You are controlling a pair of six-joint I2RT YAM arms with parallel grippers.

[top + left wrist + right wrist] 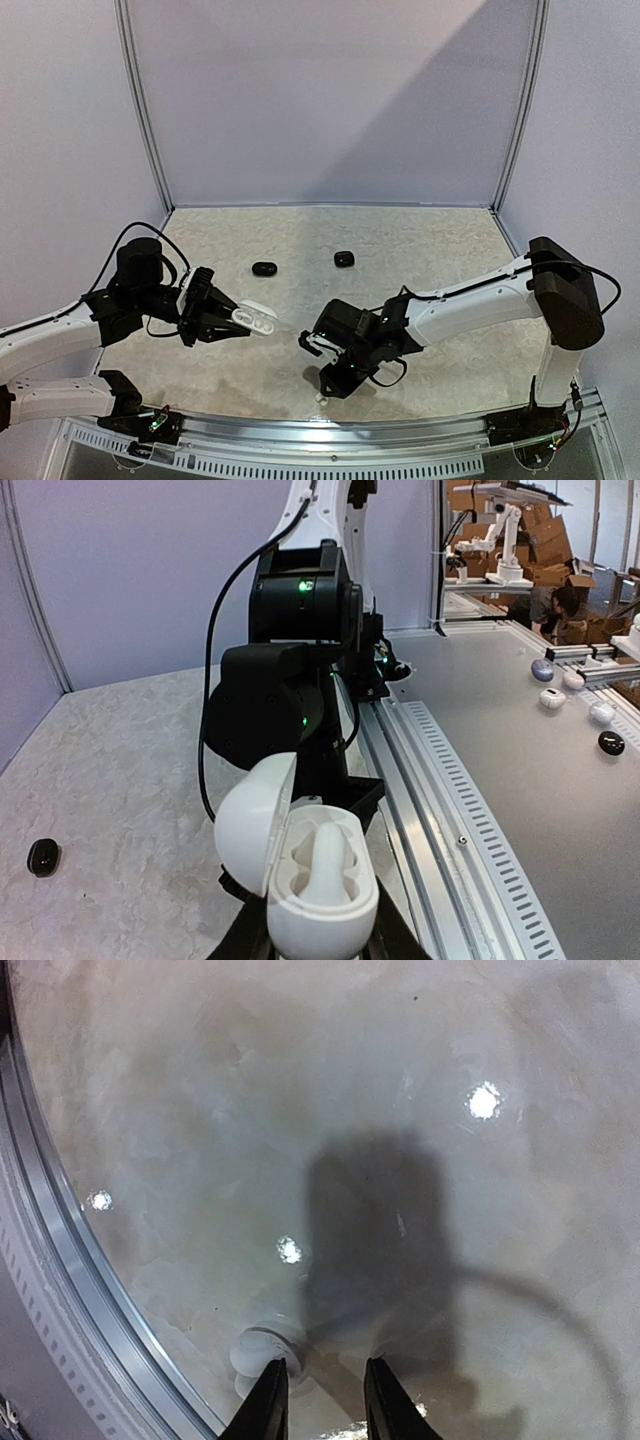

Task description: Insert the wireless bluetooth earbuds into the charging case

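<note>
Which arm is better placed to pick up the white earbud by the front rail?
Right. The right fingers hang beside the white earbud by the rail, apart and empty; the left fingers are busy holding the open white case.

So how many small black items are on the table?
2: one black item mid-table left of centre, another to its right. More could be hidden under the arms.
</note>
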